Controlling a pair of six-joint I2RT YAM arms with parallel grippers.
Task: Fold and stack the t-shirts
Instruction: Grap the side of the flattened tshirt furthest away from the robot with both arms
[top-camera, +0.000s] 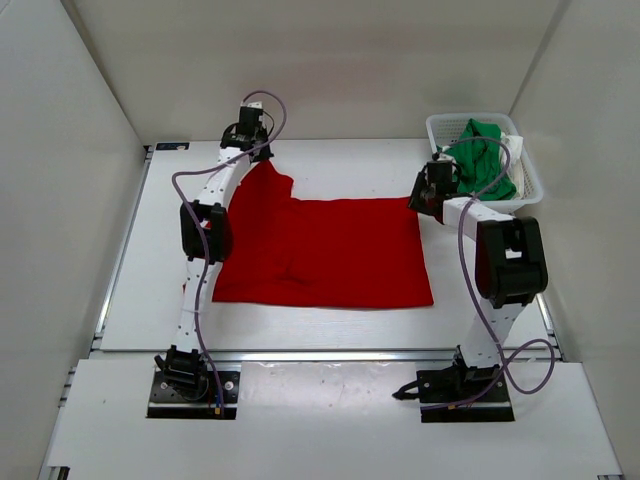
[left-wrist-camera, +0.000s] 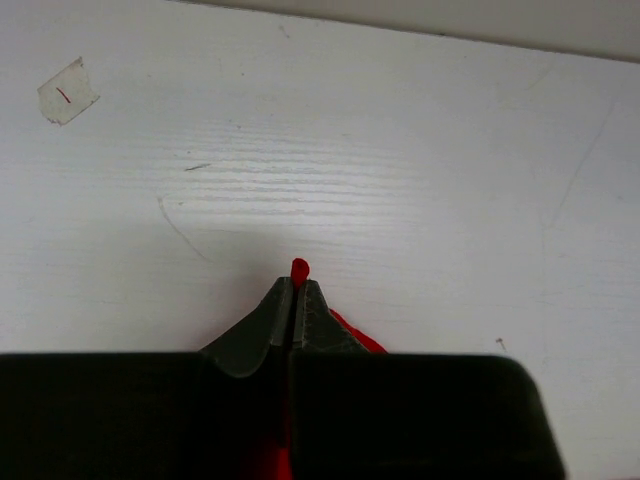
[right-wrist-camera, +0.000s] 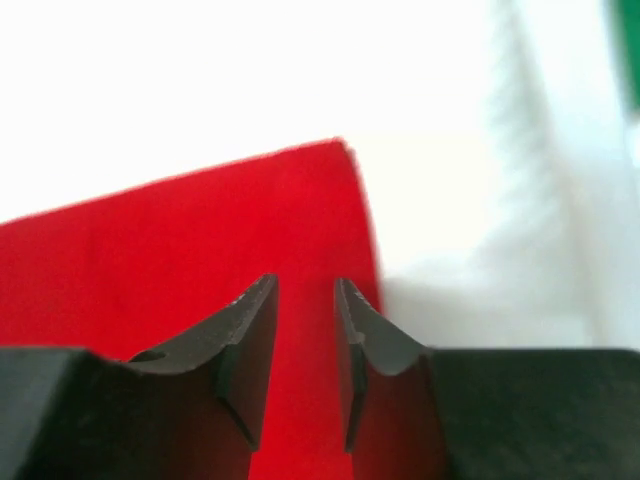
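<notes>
Table (top-camera: 350, 325): outstretched left fingers (left-wrist-camera: 262, 330) pinch shirt (top-camera: 330, 255).

White tabletop (top-camera: 330, 325) within plain white walls (top-camera: 300, 60) on three sides, under even light

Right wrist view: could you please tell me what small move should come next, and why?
Probably lower the right pincer and close it on the corner of the red shirt: its jaws stand open over that cloth, while the left pincer is shut on the same shirt.
</notes>
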